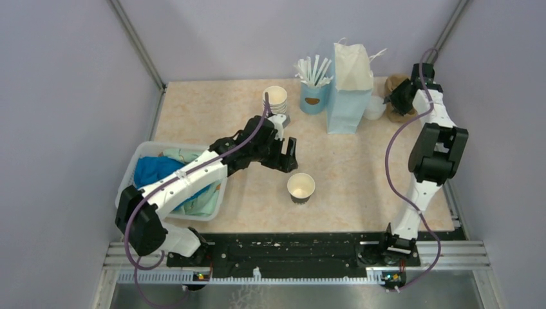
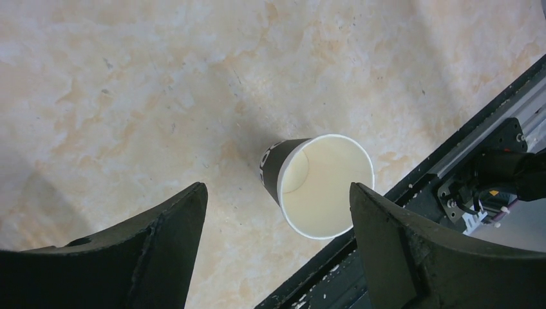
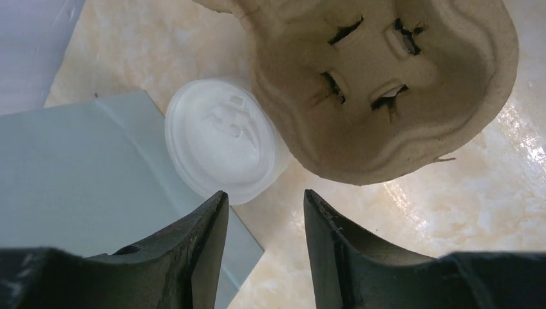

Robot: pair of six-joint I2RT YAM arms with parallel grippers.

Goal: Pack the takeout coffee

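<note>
No lidded cup shows in any view. A lidless cream-and-black paper cup (image 1: 301,187) stands upright mid-table; the left wrist view looks down into it (image 2: 325,187), and it is empty. My left gripper (image 1: 288,153) hovers just up and left of this cup, open and empty (image 2: 278,190). A white plastic lid (image 1: 375,107) lies at the back right between the blue bag and a pulp carrier. My right gripper (image 1: 393,100) hangs just over the lid (image 3: 222,138), open and empty (image 3: 265,193).
A light blue paper bag (image 1: 349,87) stands at the back, also seen in the right wrist view (image 3: 84,167). Beside it are a blue cup of white sticks (image 1: 314,96), a stack of lidless cups (image 1: 275,102) and a brown pulp carrier (image 3: 386,84). A white basket (image 1: 127,175) of cloths sits left.
</note>
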